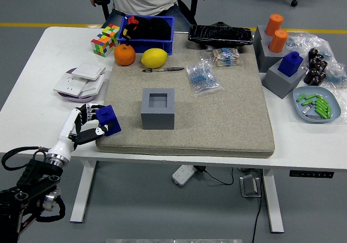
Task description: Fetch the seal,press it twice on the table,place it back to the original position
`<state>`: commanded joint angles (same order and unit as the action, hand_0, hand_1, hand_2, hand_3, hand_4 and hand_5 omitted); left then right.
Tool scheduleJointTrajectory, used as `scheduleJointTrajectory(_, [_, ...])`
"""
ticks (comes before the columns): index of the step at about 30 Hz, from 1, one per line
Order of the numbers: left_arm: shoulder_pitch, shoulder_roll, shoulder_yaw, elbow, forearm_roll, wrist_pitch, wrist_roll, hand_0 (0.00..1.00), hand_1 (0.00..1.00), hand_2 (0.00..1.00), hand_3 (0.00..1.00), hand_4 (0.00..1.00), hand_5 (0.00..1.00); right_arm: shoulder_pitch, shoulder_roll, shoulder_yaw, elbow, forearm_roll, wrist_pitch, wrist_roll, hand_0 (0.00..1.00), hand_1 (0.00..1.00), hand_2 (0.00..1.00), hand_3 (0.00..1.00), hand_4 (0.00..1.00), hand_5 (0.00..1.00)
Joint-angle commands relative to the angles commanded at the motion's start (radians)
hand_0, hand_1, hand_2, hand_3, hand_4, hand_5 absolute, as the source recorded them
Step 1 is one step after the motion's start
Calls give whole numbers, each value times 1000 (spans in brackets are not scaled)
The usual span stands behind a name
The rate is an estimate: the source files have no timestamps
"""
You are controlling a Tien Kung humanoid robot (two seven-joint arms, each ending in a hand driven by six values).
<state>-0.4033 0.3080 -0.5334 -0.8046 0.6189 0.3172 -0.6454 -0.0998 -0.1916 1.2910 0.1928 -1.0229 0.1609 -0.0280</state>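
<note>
My left hand is shut on a blue seal, a blue block with a square knob. It holds the seal tilted at the front left corner of the beige mat. A grey square holder with an empty recess stands on the mat just right of the seal. My right hand is out of view.
A person sits at the far side, hands on the chair arms. On the far mat: orange, lemon, pen, blue bin, parts bags. White switch plates lie to the left. Another blue seal in a grey holder and orange seals stand to the right.
</note>
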Motion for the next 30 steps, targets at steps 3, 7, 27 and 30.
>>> scheduleJointTrajectory(3, [-2,0,-1,-3,2,0,0,602,441,373,490,675,2,1,-1,2,0,0,0,0,753,699,679,637,778,517])
scheduleJointTrajectory(7, [-1,2,-3,-7,2,0,0,602,441,373,489,675,2,0,0,2,0,0,0,0,753,699,680,637,777,519])
scheduleJointTrajectory(27, [-183,117,-84,-231,134,-17,133,596,445,376,500,680,2,6,-4,21,1,-5,-2,0,753,698,680,637,775,516])
scheduleJointTrajectory(30, [-222,103,-40,-233,123,-22,143,596,445,376,500,680,2,7,-3,20,1,-4,-2,0,753,698,680,637,775,516])
